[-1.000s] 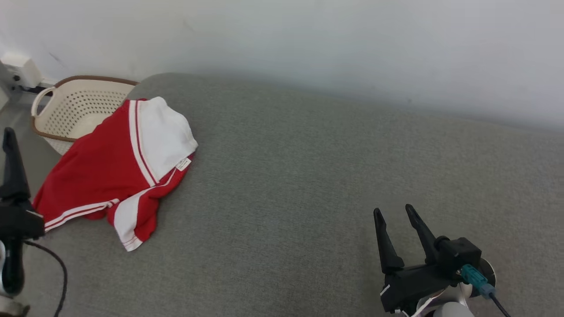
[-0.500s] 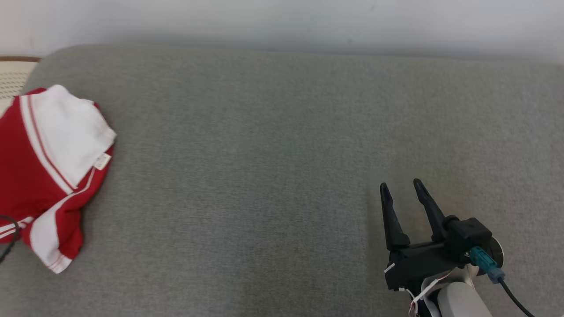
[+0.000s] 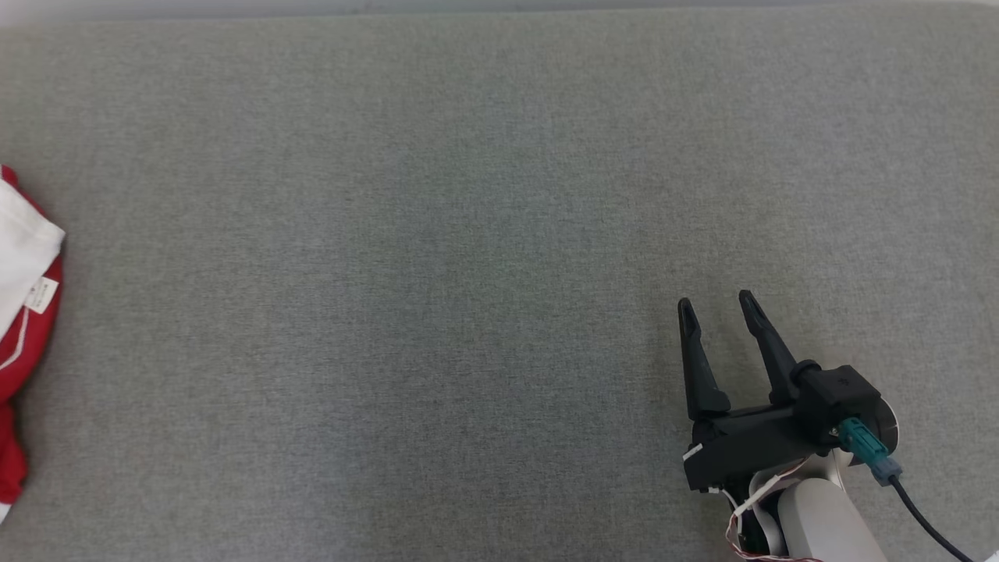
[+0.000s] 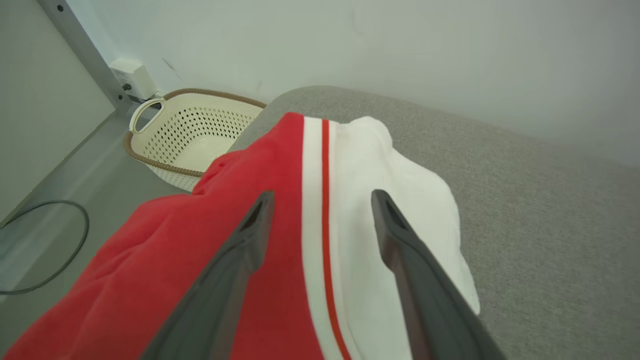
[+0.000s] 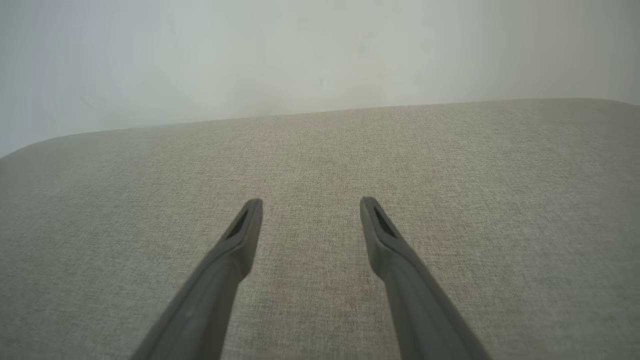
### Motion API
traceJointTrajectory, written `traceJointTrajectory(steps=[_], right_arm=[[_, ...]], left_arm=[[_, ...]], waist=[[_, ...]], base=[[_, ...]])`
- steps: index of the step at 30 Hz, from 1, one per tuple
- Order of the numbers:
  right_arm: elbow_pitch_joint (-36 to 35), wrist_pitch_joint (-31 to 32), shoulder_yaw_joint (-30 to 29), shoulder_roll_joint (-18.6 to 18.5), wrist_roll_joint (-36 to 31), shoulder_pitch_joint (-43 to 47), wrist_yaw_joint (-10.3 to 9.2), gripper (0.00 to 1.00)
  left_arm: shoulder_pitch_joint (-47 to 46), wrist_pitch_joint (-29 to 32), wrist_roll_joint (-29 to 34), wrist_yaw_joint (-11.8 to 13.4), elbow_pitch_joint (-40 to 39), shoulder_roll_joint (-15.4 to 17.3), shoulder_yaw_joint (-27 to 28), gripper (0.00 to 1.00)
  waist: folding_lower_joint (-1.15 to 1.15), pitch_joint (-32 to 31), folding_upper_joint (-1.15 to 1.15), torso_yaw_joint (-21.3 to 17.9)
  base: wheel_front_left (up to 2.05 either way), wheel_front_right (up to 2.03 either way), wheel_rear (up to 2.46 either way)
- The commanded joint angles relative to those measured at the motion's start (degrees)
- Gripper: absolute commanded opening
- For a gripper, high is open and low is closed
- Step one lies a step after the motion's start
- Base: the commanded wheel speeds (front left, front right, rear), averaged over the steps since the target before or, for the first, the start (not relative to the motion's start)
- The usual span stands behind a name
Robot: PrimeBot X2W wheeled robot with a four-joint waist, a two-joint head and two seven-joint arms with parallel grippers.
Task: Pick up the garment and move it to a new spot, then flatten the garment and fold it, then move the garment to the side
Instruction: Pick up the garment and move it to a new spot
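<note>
The fingers [image 4: 250,240] of the left gripper [image 4: 322,196] were held wide apart over the garment [image 4: 165,260], with nothing gripped. Those of the right gripper [image 3: 716,300] were likewise spread over the bare right part of the grey surface [image 3: 468,273]. Within the last second the head camera had been swung right and down, so the garment, unmoved at the surface's left end, was left at that view's edge. The pick-up was judged not yet begun. A small white tag [image 3: 40,295] was seen on the garment, its print too small to be read. Beyond the surface's left end a basket [image 4: 200,130] was seen.
</note>
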Motion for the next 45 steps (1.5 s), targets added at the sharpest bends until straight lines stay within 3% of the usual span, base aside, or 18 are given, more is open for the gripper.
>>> traceJointTrajectory(steps=[1, 13, 14, 15, 33, 45], right_arm=[[-0.1, -0.3, 0.0, -0.1, -0.3, -0.5, 0.04, 1.00], [-0.9, 0.1, -0.6, -0.1, -1.7, -0.5, 0.04, 1.00], [-1.0, 0.2, -0.7, -0.1, -1.7, -0.5, 0.04, 1.00], [-1.0, 0.3, -0.7, -0.1, -1.6, -0.5, 0.04, 1.00], [0.6, 0.1, -0.6, -0.1, -0.2, 1.3, 0.04, 1.00], [2.7, -0.6, 0.3, -0.1, 2.8, 2.5, 0.04, 1.00]], left_arm=[[-0.4, 0.3, -1.1, 0.1, 0.6, 0.1, -0.1, 1.00], [-2.7, 8.3, -0.2, 0.0, 8.7, 2.1, -6.5, 1.00], [-2.8, 7.9, -0.3, 0.0, 9.0, 2.3, -6.6, 0.39], [-2.9, 7.1, -0.1, 0.0, 9.1, 2.6, -7.0, 0.00], [-7.2, -9.0, -0.9, 0.0, 3.6, 4.3, -14.3, 0.00], [-13.9, -12.0, -0.6, 0.0, -12.3, 4.5, -23.7, 0.00]], waist=[[-0.01, 1.2, -0.01, -1.1], [-0.01, 2.6, -0.01, -1.5], [-0.01, 2.6, -0.01, -1.5], [-0.01, 2.7, -0.01, -1.5], [-0.01, -2.5, -0.01, 3.1], [-0.01, -7.6, -0.01, 4.3]], base=[[0.00, 0.00, 0.00], [0.00, 0.00, 0.00], [0.00, 0.00, 0.00], [0.00, 0.00, 0.00], [0.00, 0.00, 0.00], [0.00, 0.00, 0.00]])
